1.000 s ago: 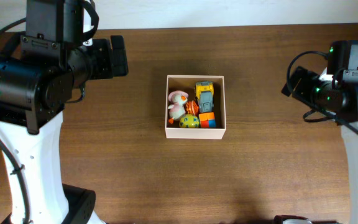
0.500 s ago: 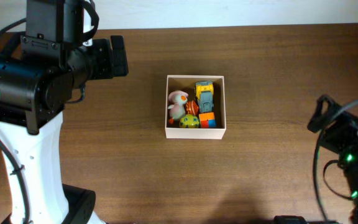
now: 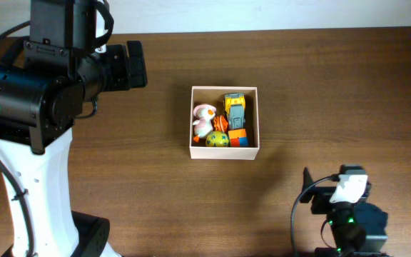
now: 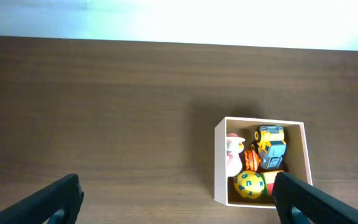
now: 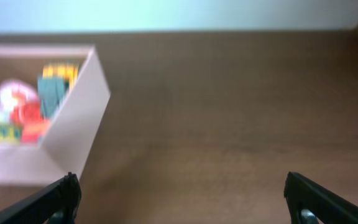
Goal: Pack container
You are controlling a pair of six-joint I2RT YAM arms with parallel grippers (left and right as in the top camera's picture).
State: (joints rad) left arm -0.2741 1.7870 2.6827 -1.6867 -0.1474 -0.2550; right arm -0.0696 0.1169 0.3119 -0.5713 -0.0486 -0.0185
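Observation:
The container (image 3: 223,153), a square white-walled cardboard box, stands mid-table. It holds a white and pink duck (image 3: 203,118), a yellow and grey truck (image 3: 235,108), a yellow ball (image 3: 217,140) and an orange cube (image 3: 238,137). My left gripper (image 3: 138,64) hangs open and empty at the far left, well away from the box. In the left wrist view the gripper (image 4: 179,208) is open, with the box (image 4: 220,168) ahead to the right. My right gripper (image 3: 311,193) is low at the front right. The blurred right wrist view shows this gripper (image 5: 182,205) open and empty, with the box wall (image 5: 73,118) to its left.
The brown wooden table (image 3: 320,86) runs to a pale back wall. The bulky left arm and its white base (image 3: 41,178) take up the left side. The right arm's body (image 3: 348,225) sits at the front edge.
My right arm has swung from the right edge of the table down to the front right corner. The left arm, the box and the toys have not moved.

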